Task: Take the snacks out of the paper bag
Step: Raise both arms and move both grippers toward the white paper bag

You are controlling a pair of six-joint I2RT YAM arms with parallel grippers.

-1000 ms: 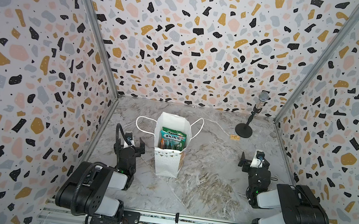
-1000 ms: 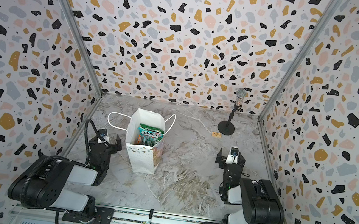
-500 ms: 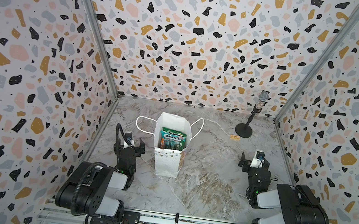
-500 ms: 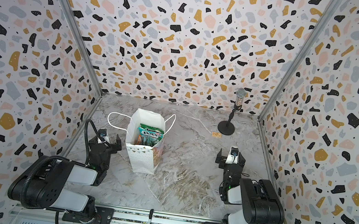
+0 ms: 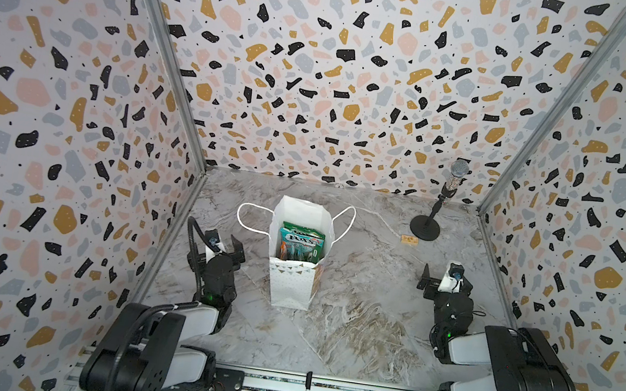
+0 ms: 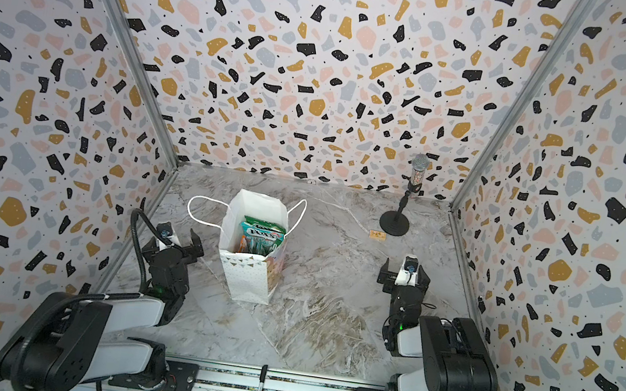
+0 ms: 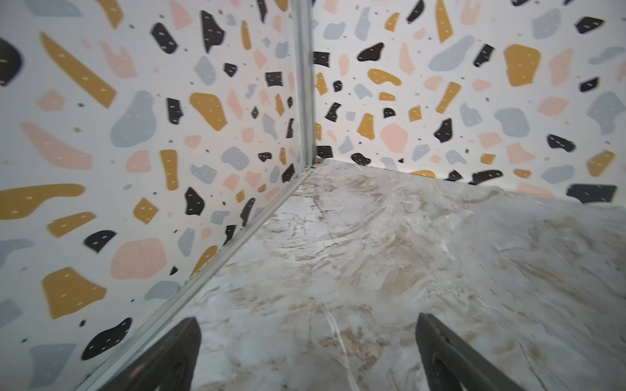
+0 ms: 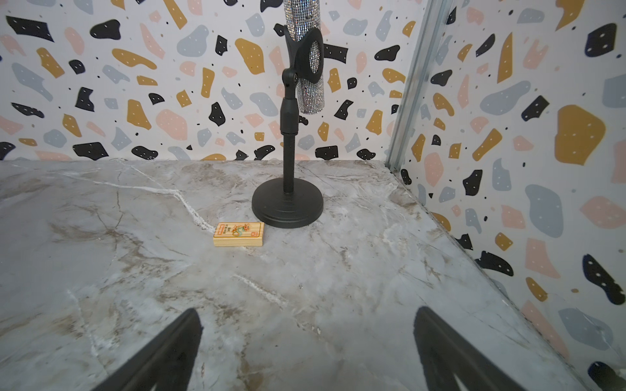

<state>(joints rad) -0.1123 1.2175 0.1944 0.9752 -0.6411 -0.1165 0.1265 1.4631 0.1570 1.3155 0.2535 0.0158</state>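
Two tools, both with jaws spread wide and nothing between them, so by my reckoning the job has not begun. The left tool (image 5: 222, 244) is held raised over the left side of the worktop (image 5: 358, 329), just beside the paper bag (image 5: 291, 286) but not touching it; its wrist view shows only bare marble and a wall corner. The right tool (image 5: 446, 281) rests at the right side, well apart from the bag, facing the back wall.

The paper bag stands upright a little left of the worktop's middle, mouth open, its cord handles (image 5: 253, 217) flopped out to either side. The snacks (image 5: 300, 241) are inside it: glossy packets standing on edge, a teal one marked FOX'S in front and green ones behind. They overlap, so I cannot tell how many there are. None lies out on the worktop, so every packet is left to take out.

Near the back right corner stands a glittery microphone (image 5: 458, 172) on a black stand (image 5: 424, 230), with a small wooden block (image 8: 238, 234) just beside the base. Both are well apart from the bag. What I judge to stand in the way is the bag itself — tall, light and narrow-mouthed, likely to tip or slide when a tool reaches in, with its handles loose near the opening.
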